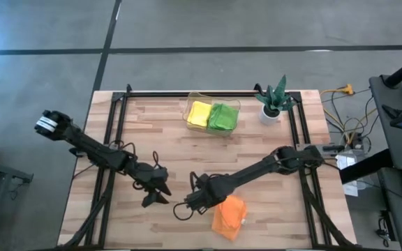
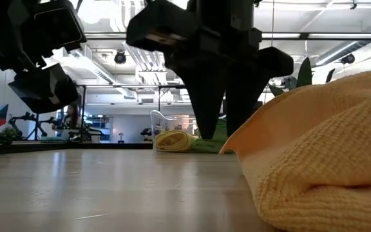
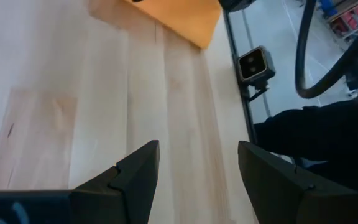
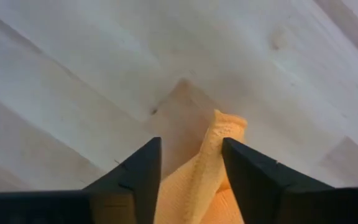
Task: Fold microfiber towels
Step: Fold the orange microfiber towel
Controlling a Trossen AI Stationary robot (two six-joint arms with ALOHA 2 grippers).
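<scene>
Landmark: clear bin (image 1: 189, 104) at the far edge of the surface (image 1: 152, 132), beside a spiky plant in a white pot (image 1: 271, 104).
Done so far: a yellow towel (image 1: 199, 113) and a green towel (image 1: 223, 117) lie folded side by side inside the clear bin. Whether a second green cloth is tucked in there I cannot tell.
In work: the orange towel (image 1: 229, 216), well away from the bin at the near edge of the surface, bunched and partly doubled over, not yet a neat square.
Right gripper (image 4: 191, 165): down at the orange towel's corner nearest the bin, jaws part open and closing on a raised fold of the cloth, not yet pinching it.
Left gripper (image 3: 197, 168): hovering over bare wood, near side of the bin and off to the left of the orange towel, jaws wide, holding nothing.
Left to do: by my reading, finish folding the orange towel, flatten it, and carry it up to the bin with the others.
Progress: past halfway, judging from what shows.
</scene>
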